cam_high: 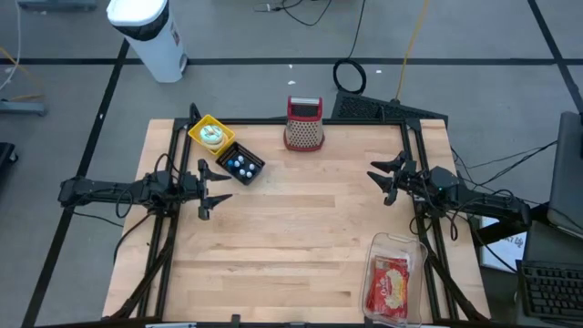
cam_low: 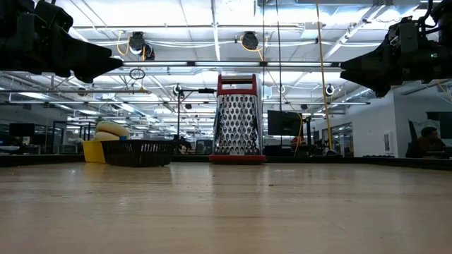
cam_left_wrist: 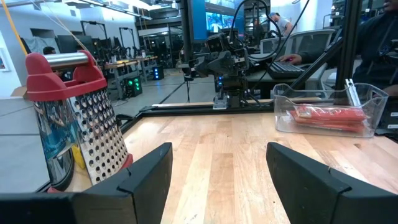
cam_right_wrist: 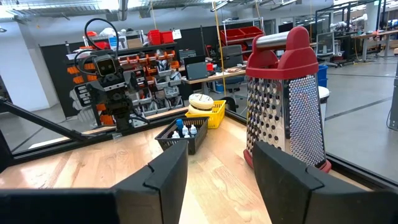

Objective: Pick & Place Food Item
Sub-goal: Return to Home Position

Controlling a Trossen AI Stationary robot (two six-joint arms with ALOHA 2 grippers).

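The red popcorn bag (cam_high: pixel 388 288) lies inside the transparent bin (cam_high: pixel 399 240), at a right-side corner of the table (cam_high: pixel 301 232). The right jaws hang open and empty above the table's right edge, near the bin but apart from it. The left jaws, also open, wait at the left edge, well apart.

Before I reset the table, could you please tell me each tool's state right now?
Left tool: open, empty.
Right tool: open, empty.
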